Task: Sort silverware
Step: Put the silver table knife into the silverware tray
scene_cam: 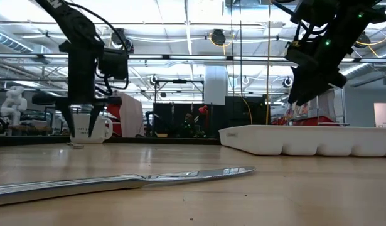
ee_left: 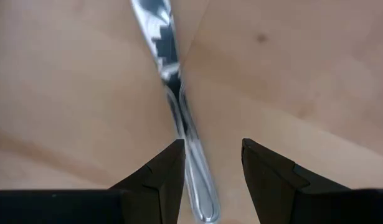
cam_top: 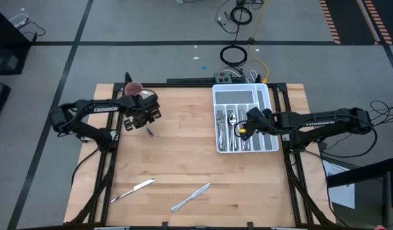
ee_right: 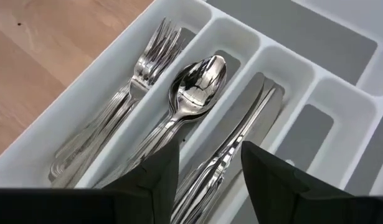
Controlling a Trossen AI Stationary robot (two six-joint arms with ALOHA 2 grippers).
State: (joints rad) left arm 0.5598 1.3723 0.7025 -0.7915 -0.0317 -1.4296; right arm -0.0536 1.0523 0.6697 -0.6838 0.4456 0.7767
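A slim piece of silverware [ee_left: 179, 112] lies flat on the wooden table; its rounded end reaches between the fingers of my left gripper [ee_left: 213, 168]. That gripper [cam_top: 145, 121] points straight down, open, just above the table in front of the white mug [scene_cam: 98, 129]. My right gripper [cam_top: 242, 126] hangs open over the white divided tray [cam_top: 215, 118] with nothing between its fingers [ee_right: 160, 174]. In the tray, forks [ee_right: 135, 68], spoons [ee_right: 197, 81] and knives [ee_right: 247, 130] lie in separate compartments. Two knives [cam_top: 133, 190] [cam_top: 191, 197] lie near the table's front edge.
The mug [cam_top: 133, 89] stands at the far left of the table, close behind my left gripper. The tray stands at the far right. One front knife [scene_cam: 117, 181] lies close to the low camera. Bare wood [cam_top: 183, 153] stretches between the arms.
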